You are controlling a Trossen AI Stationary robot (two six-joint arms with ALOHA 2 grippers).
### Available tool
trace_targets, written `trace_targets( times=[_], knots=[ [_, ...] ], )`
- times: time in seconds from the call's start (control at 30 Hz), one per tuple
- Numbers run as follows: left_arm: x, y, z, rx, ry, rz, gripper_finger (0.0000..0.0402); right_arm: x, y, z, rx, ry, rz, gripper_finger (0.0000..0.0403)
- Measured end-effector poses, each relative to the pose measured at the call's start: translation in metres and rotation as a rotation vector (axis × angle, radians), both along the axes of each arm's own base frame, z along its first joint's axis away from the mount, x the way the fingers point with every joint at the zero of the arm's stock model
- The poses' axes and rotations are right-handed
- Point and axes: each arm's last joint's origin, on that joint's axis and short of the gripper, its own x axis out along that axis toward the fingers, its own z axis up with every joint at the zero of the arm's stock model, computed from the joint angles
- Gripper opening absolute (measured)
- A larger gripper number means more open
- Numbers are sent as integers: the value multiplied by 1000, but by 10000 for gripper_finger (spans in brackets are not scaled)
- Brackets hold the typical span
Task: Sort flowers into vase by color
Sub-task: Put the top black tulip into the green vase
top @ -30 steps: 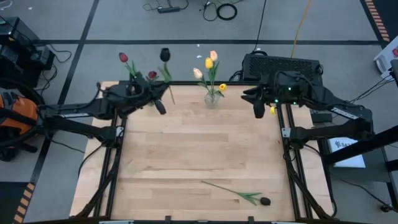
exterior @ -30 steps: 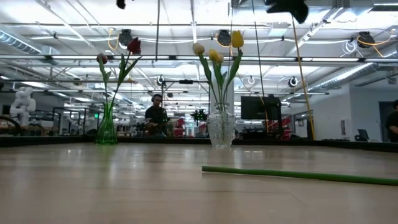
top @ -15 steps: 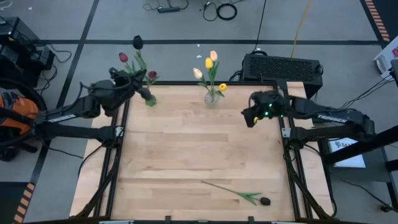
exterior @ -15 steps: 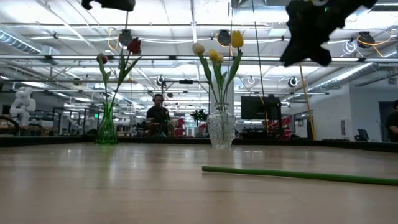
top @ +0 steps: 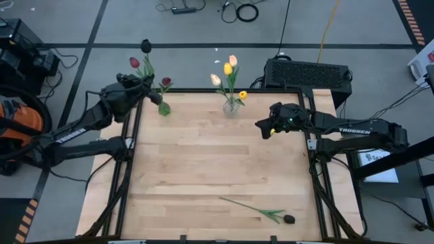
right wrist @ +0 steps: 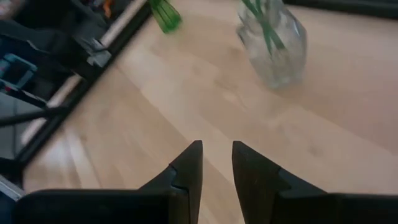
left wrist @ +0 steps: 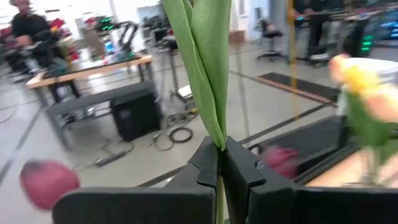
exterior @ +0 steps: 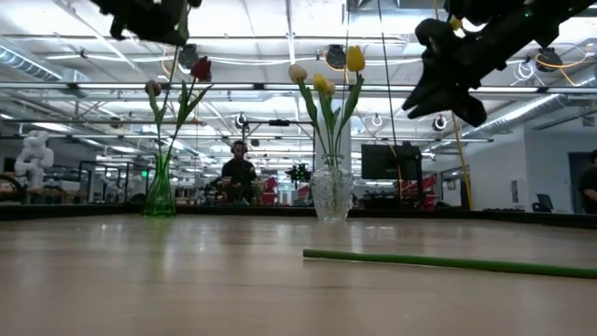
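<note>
Dark-headed tulip [top: 145,46] sits clamped in our left fingers [top: 139,80], stem upright beside the green vase [top: 164,108]; right fingers [right wrist: 214,163] hang slightly apart, empty.

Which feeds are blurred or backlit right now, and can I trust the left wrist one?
Left wrist view: sharp on the left gripper shut on the flower stem, but the maroon tulip head and the yellow blooms are smeared. Low view: ceiling lights backlight both arms into silhouettes. Right wrist view: the clear vase looks soft. High view: even light.
</note>
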Motion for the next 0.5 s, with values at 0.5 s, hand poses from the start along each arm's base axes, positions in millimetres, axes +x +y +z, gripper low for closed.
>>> trace_targets(
  times=[0.5],
  knots=[
    [-24, 28, -35, -5, -72, 27, 8, 4, -3, 7, -44, -82, -45, 79]
  ],
)
